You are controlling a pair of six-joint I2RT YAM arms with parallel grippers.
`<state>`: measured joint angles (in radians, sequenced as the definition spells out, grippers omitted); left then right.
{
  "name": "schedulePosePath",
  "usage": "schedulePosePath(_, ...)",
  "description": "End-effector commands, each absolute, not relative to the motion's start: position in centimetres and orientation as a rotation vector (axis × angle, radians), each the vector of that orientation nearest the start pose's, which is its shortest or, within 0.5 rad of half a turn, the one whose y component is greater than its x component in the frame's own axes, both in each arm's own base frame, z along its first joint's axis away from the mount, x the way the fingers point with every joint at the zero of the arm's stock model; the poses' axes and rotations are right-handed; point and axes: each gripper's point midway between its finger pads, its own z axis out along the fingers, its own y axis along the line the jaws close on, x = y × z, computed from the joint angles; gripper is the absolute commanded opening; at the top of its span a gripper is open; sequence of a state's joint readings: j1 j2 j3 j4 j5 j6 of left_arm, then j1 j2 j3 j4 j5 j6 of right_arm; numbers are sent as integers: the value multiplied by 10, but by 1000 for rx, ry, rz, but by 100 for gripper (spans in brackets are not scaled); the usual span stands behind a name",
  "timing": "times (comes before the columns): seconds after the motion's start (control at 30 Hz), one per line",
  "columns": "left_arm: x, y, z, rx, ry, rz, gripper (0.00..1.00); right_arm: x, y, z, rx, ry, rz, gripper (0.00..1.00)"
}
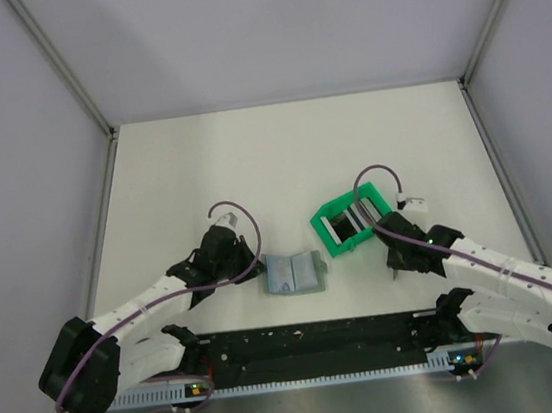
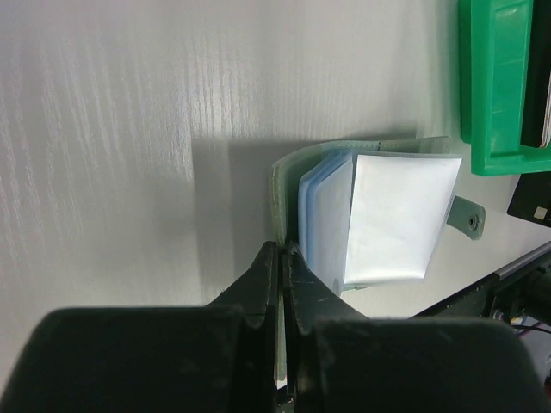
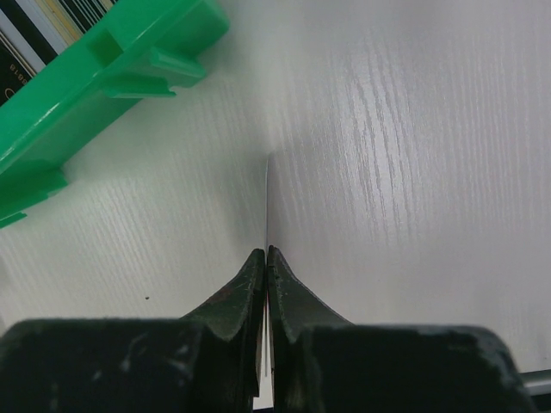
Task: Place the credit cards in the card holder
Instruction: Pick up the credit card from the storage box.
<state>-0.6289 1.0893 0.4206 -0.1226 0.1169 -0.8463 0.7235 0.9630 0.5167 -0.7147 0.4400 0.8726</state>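
The card holder (image 1: 292, 272) lies open on the table, grey-green outside with light blue pockets (image 2: 327, 206) and a whitish leaf (image 2: 396, 215). My left gripper (image 1: 259, 267) is shut on the holder's left grey-green edge (image 2: 282, 194); its fingers (image 2: 263, 275) pinch that flap. My right gripper (image 1: 394, 261) is shut on a thin credit card seen edge-on (image 3: 267, 211), held above the table right of the holder. A black card (image 2: 532, 202) shows at the right edge of the left wrist view. More credit cards (image 1: 350, 219) stand in the green bin (image 1: 333, 240).
The bright green plastic bin (image 3: 103, 77) stands behind and right of the holder, close to my right gripper; it also shows in the left wrist view (image 2: 495, 95). A black rail (image 1: 312, 338) runs along the near edge. Side walls bound the table.
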Motion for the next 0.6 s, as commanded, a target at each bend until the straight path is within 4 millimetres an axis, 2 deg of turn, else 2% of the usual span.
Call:
schedulePosePath(0.0,200,-211,57,-197,2471,-848,0,172,91,40,310,2535,-15,0)
schedulePosePath(0.1,200,-211,57,-195,2471,-848,0,174,92,45,312,2515,2,0)
schedulePosePath(0.2,200,-209,55,-197,2471,-837,0,174,93,60,301,2498,37,0)
schedulePosePath(0.4,197,-207,51,-198,2479,-832,0,167,109,110,304,2401,259,0)
schedulePosePath(0.57,194,-204,50,-206,2461,-841,0,168,123,142,253,2341,400,0)
